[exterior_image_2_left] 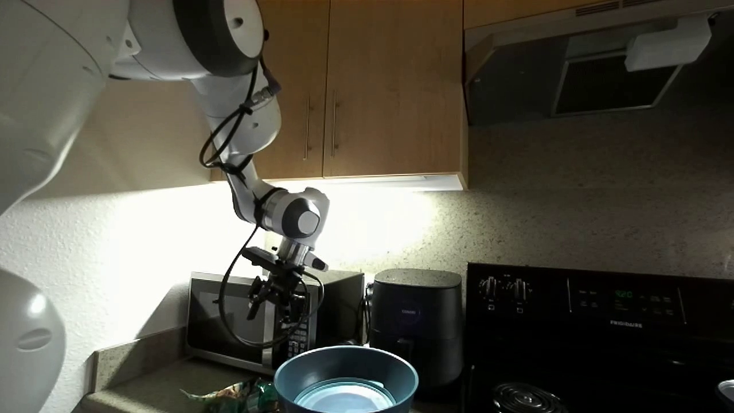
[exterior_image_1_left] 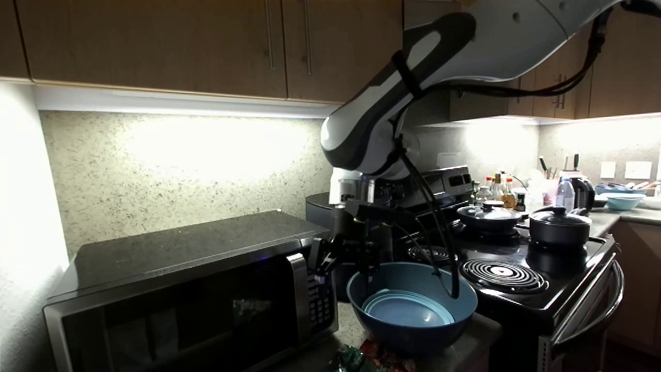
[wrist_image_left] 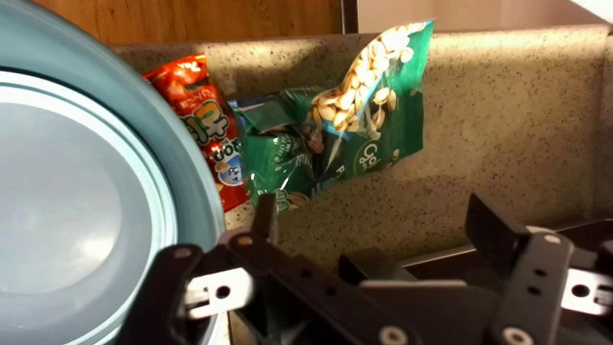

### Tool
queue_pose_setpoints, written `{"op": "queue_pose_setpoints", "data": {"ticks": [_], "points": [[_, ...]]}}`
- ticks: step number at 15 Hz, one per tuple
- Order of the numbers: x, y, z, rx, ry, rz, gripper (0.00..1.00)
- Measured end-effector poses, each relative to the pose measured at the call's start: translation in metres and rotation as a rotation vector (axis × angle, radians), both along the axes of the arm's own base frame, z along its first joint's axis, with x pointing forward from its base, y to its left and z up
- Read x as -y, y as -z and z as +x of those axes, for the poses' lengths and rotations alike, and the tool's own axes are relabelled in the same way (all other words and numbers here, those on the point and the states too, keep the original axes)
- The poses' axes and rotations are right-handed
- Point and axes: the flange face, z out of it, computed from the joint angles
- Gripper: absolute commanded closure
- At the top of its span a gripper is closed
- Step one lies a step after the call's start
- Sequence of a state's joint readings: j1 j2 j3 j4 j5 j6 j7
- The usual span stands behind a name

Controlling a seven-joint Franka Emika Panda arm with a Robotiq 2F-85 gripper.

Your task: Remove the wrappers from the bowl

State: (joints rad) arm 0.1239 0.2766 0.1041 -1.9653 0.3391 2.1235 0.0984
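- Black two-fingered gripper (wrist_image_left: 371, 206): jaws spread wide.
- Crumpled green plastic pistachio wrapper (wrist_image_left: 383, 129) and shiny red wrapper (wrist_image_left: 215, 136) lie on speckled counter (wrist_image_left: 503, 124) beside round dark-blue bowl (exterior_image_1_left: 413, 340).

Wrappers (wrist_image_left: 287, 163) green, red, perhaps navy

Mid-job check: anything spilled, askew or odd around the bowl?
The green pistachio packaging lies crumpled and folded on the countertop beside the blue bowl and the red snack wrapper. It looks untidy, though that fits emptying the bowl. I see no spill.
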Motion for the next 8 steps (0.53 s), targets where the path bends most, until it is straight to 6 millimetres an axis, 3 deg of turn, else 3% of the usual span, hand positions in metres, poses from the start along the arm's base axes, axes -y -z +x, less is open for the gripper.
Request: {"op": "queue_pose_setpoints", "data": {"ticks": [5,8], "points": [[0.044,-0.034,-0.031,0.027,0.075,-0.004,0.0],[0.056,-0.046,-0.045,0.038,0.099,-0.001,0.0]]}}
